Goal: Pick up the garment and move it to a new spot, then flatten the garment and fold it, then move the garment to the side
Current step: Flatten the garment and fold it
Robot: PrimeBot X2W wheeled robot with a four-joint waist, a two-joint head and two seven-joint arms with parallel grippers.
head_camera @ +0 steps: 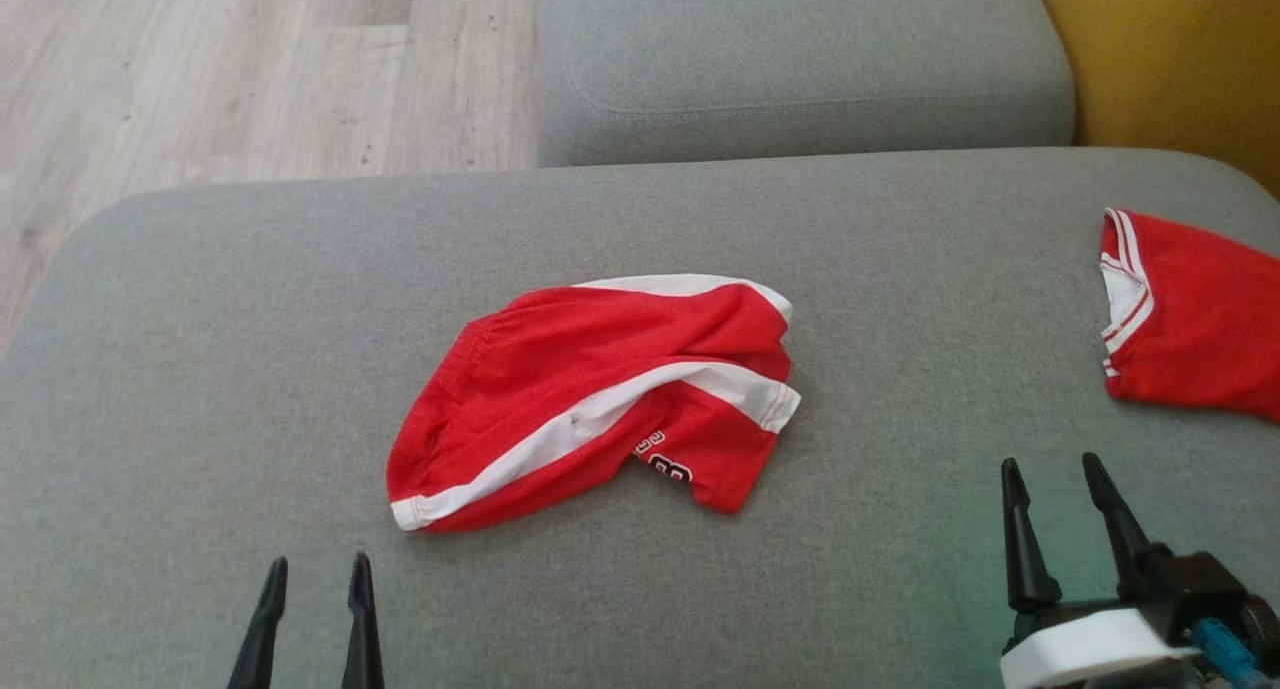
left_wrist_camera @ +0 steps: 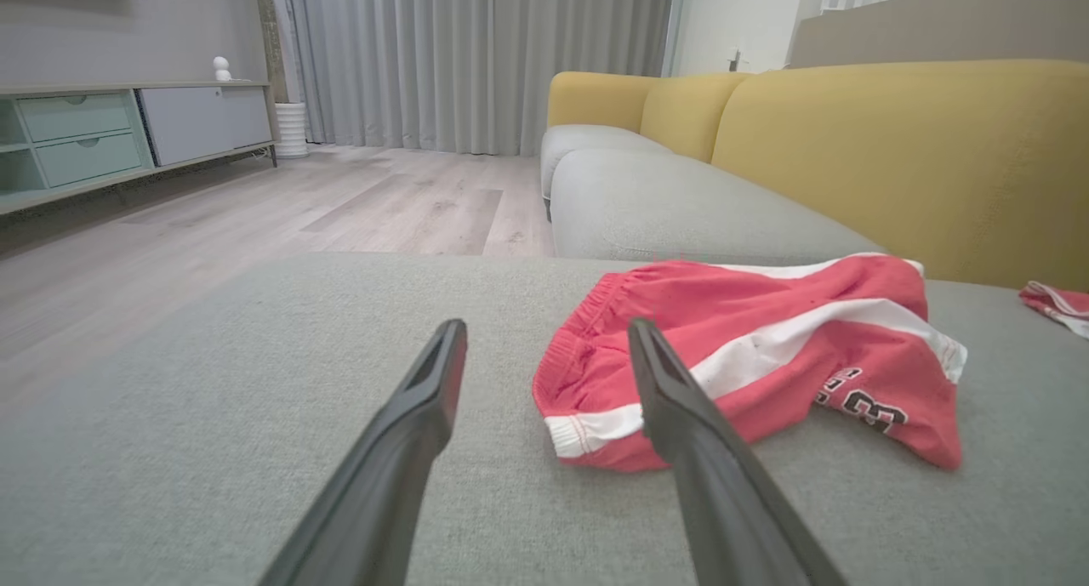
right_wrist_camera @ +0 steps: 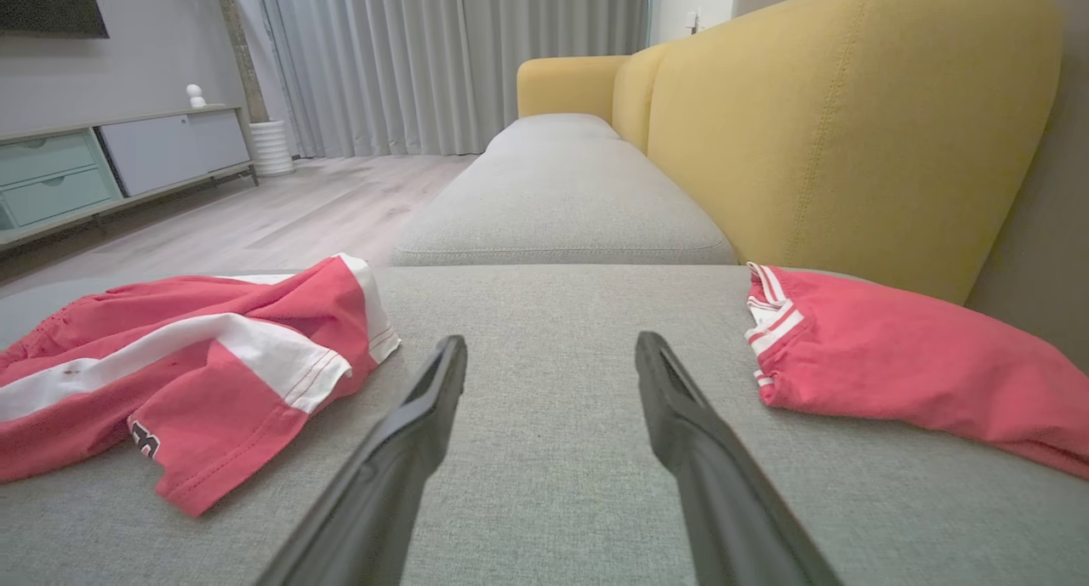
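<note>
The garment (head_camera: 600, 394) is a pair of red shorts with white stripes and a number print, lying crumpled in the middle of the grey seat cushion (head_camera: 200, 369). The left wrist view shows the garment (left_wrist_camera: 749, 356) just ahead and to the right, and in the right wrist view the garment (right_wrist_camera: 187, 365) lies at the left. My left gripper (head_camera: 318, 571) is open near the front edge, short of the shorts and touching nothing. My right gripper (head_camera: 1052, 471) is open at the lower right with nothing between its fingers.
A second red piece of clothing (head_camera: 1190, 319) with white trim lies at the cushion's right edge. A further grey cushion (head_camera: 800, 59) and the yellow backrest (head_camera: 1170, 59) lie beyond. Wooden floor (head_camera: 250, 69) drops off at the far left.
</note>
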